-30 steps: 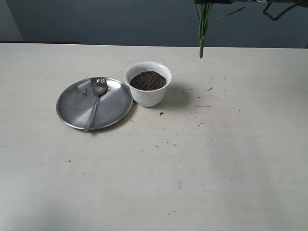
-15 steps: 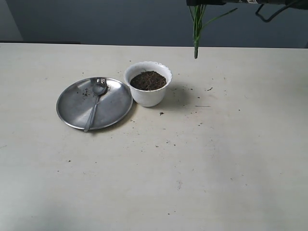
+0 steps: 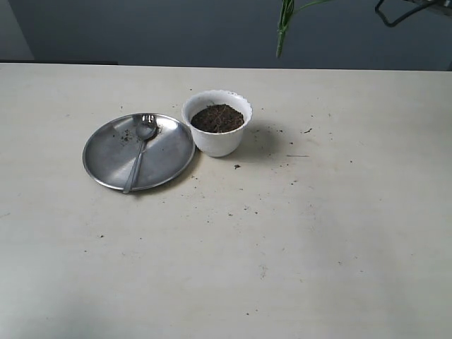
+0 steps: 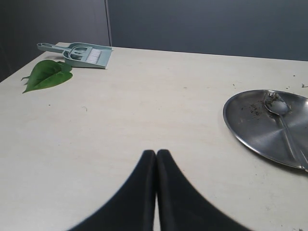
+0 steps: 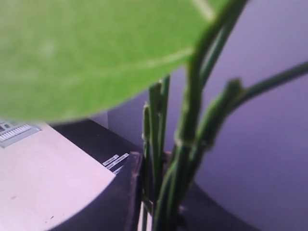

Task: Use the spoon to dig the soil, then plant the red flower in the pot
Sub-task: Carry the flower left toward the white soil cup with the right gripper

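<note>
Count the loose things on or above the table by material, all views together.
Steel: 2, plate and spoon
Ceramic: 1, pot holding soil
Plant-like: 2, flower stems, loose leaf
Plastic: 2, dustpan and brush
Total: 7

A white pot (image 3: 217, 122) with a scalloped rim holds dark brown soil (image 3: 217, 118) beside a shiny steel plate (image 3: 138, 151) and spoon (image 3: 140, 147) on a pale cream table (image 3: 282, 233); green stems (image 3: 284, 27), black end effector (image 4: 156, 159).
</note>
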### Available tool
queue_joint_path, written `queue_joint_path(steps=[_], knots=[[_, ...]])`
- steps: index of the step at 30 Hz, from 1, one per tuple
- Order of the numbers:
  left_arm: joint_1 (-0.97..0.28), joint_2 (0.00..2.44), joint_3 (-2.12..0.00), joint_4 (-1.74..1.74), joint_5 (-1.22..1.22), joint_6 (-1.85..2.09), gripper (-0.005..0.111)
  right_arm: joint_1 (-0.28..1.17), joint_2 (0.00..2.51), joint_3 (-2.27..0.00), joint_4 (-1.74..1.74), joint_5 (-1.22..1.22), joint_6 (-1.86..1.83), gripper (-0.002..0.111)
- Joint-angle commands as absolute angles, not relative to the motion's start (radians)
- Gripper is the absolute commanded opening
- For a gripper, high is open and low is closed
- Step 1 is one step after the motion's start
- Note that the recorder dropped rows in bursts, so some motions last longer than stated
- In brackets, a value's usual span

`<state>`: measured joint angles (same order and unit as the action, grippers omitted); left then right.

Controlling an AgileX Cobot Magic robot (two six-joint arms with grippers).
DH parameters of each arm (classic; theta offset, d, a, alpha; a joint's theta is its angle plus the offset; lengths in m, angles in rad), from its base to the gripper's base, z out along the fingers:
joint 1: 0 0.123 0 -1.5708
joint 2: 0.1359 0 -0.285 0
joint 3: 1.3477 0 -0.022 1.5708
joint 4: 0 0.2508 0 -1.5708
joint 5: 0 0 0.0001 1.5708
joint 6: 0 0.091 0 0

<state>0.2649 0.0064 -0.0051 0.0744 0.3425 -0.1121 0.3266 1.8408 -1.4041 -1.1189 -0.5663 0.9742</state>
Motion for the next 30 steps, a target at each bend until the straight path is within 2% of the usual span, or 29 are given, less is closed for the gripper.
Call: queue_joint_path(steps=[1, 16, 22, 30], knots=[[0.258, 0.000, 0.000, 0.064, 0.336, -0.112, 0.000, 0.328, 1.867, -1.400, -1.017, -0.578, 0.896, -0.001], [0.258, 0.000, 0.000, 0.064, 0.336, -0.112, 0.000, 0.328, 1.891, -1.400, -0.836, -0.568, 0.752, -0.001], [0.258, 0.000, 0.000, 0.064, 0.336, -0.112, 0.000, 0.339, 1.895, -1.400, -0.891, -0.518, 0.762, -0.001], [0.258, 0.000, 0.000, 0.064, 0.336, -0.112, 0.000, 0.339, 1.899, -1.400, -1.189, -0.496, 0.987, -0.001]])
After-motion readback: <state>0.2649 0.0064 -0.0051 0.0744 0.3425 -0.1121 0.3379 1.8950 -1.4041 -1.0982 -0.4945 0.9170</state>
